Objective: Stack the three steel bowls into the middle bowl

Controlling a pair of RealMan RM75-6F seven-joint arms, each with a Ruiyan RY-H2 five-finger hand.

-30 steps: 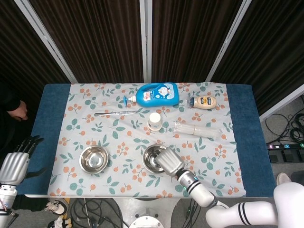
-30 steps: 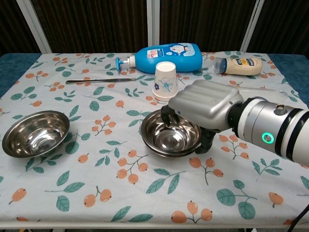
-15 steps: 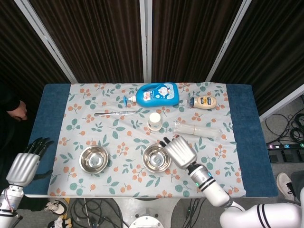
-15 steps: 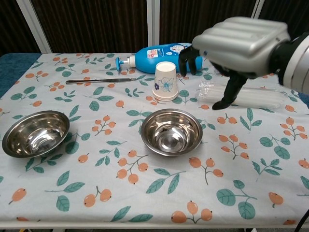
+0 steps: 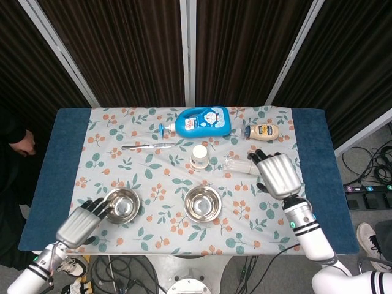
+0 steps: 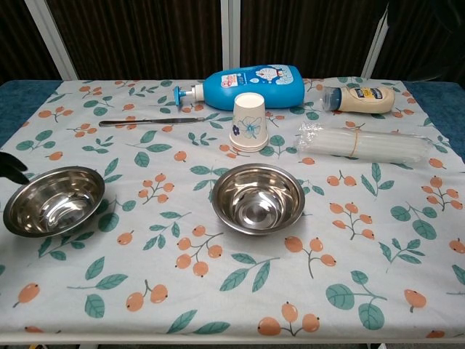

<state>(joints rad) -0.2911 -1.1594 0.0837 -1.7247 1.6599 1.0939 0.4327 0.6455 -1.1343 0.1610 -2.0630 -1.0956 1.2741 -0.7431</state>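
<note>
The middle bowl (image 6: 258, 198) is shiny steel, round and shallow, sitting upright on the floral cloth near the front centre of the tabletop; a second rim line at its near edge suggests another bowl nested beneath, though that cannot be told for sure. The left bowl (image 6: 54, 200) is the same polished steel, upright and empty, well apart from the middle one, near the left edge of the cloth. Both reflect the cloth's pattern in their curved walls.

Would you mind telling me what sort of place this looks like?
Probably a robot test booth, not a kitchen: dark curtains behind the table, cables on the floor, household props on a floral cloth.
</note>
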